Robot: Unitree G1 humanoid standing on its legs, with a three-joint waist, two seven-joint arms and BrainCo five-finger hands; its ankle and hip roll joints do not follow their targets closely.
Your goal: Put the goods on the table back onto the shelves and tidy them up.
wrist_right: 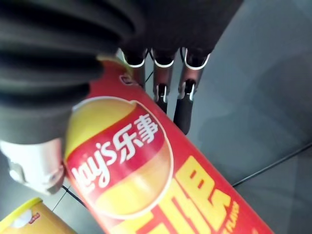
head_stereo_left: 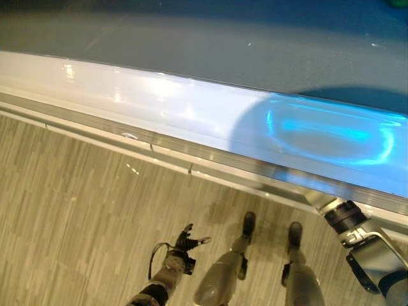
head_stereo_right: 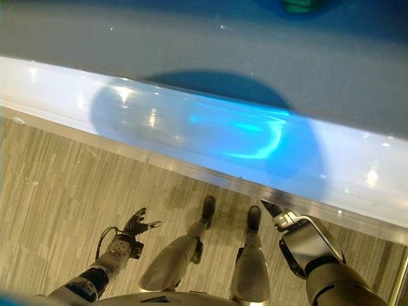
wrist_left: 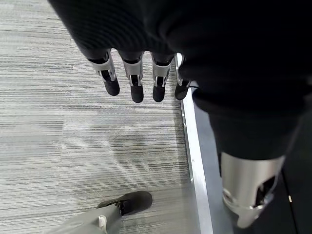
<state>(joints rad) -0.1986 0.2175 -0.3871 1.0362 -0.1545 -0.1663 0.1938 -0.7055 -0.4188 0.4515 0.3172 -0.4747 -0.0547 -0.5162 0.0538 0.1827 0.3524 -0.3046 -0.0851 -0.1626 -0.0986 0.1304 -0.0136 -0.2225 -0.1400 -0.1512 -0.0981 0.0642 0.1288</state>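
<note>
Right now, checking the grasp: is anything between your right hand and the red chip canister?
Nothing: the right hand lies directly against the red chip canister, right wrist view.

A red chip can [wrist_right: 161, 190] with a yellow and red logo runs from the upper left to the lower right, tilted. A yellow can [wrist_right: 29, 219] shows at the lower left corner.

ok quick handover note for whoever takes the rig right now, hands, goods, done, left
Left hand: hangs low over the floor, fingers straight, holding nothing.
Right hand: holding a red chip can. A yellow can sits nearby.
Table: the part seen from the head shows something green at the top edge.
Done: cannot tell.
Left: shelve the red can and tidy.
</note>
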